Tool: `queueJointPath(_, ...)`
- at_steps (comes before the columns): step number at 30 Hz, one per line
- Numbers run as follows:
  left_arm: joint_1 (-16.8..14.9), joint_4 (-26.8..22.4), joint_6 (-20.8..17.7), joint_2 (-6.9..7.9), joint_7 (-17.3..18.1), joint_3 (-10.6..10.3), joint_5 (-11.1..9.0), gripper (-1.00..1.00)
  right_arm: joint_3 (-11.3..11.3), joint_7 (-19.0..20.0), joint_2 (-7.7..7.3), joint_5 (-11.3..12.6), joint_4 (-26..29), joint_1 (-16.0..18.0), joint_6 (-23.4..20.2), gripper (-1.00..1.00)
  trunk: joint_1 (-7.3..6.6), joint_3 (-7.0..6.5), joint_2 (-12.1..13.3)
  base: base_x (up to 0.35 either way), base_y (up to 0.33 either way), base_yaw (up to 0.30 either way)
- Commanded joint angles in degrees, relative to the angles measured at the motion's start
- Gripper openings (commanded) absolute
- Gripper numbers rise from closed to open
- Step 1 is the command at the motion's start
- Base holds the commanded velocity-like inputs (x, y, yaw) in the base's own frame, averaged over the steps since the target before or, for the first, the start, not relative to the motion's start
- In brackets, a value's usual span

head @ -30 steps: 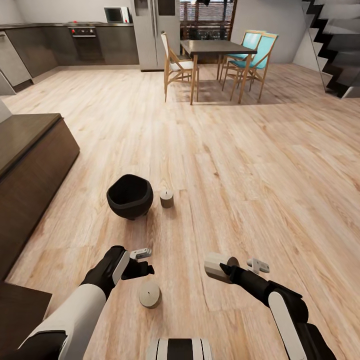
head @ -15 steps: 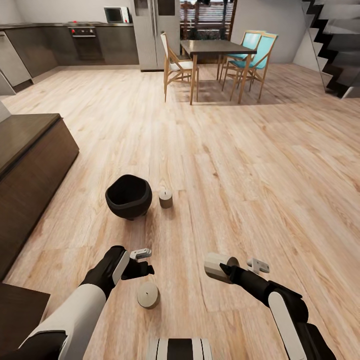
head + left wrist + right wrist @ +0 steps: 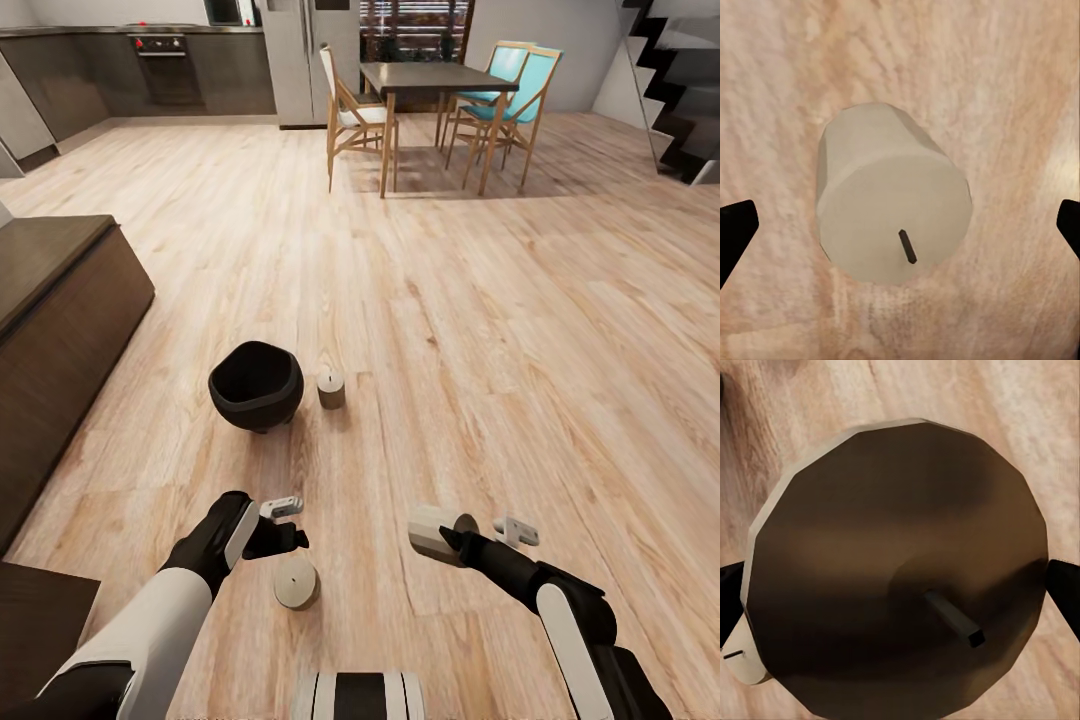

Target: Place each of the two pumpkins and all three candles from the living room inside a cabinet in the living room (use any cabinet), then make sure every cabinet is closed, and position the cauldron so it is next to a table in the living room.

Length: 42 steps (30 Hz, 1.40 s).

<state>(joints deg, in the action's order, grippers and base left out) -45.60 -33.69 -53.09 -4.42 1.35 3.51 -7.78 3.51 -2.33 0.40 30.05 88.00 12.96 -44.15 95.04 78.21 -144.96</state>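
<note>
The black cauldron [image 3: 256,385] stands on the wood floor, with a beige candle [image 3: 331,389] upright just to its right. A second candle [image 3: 296,582] stands on the floor close to me; my left gripper [image 3: 283,538] hovers open right above it, and its fingers flank that candle [image 3: 892,196] without touching. My right gripper [image 3: 455,535] is shut on a third candle [image 3: 432,530], whose dark wick end [image 3: 900,592] faces the right wrist camera. The dark brown cabinet [image 3: 60,300] runs along the left, its front shut. The pumpkins and the low table are out of view.
A dark brown corner [image 3: 40,610] sits at the near left. Far ahead are a dining table [image 3: 430,80] with chairs, grey kitchen units [image 3: 160,70] at the back left and stairs [image 3: 680,90] at the back right. Open floor lies to the right.
The whole view has shifted a little, so the far room sits higher in the picture. Both arms keep the same pose; the right gripper still holds its candle.
</note>
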Motion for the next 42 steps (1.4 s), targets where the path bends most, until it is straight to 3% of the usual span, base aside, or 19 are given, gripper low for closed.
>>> queueJointPath(1, -0.02, -0.06, -0.28, -0.06, 0.14, 0.36, 0.05, 1.0, 0.1, -0.24, 0.04, 0.61, 0.06, 0.04, -0.25, -1.0, 0.01, 0.27, -0.03, 0.0, 0.0, 0.0)
queueJointPath(13, -0.02, -0.11, 0.42, -0.06, 0.21, 0.36, 0.13, 1.0, 0.08, -0.22, 0.04, 0.54, 0.06, 0.0, -0.15, -1.0, 0.32, 2.93, -0.19, 0.0, 0.0, 0.0)
queueJointPath(25, -0.02, -0.65, 1.55, -0.11, 0.23, 0.36, 0.14, 1.0, 0.1, -0.16, 0.04, 0.46, 0.06, 0.0, 0.02, -1.0, 0.32, 2.93, -0.19, 0.0, 0.0, 0.0)
queueJointPath(30, -0.02, -0.65, 1.77, -0.2, 0.23, 0.36, 0.14, 1.0, 0.1, -0.17, 0.04, 0.45, 0.06, 0.01, 0.07, -1.0, 0.45, 4.03, -0.26, 0.0, 0.0, 0.0)
queueJointPath(42, -0.02, -0.76, 2.86, -0.17, 0.31, 0.36, 0.14, 1.0, 0.1, -0.18, 0.04, 0.41, 0.06, 0.0, 0.11, -1.0, 0.45, 4.03, -0.26, 0.0, 0.0, 0.0)
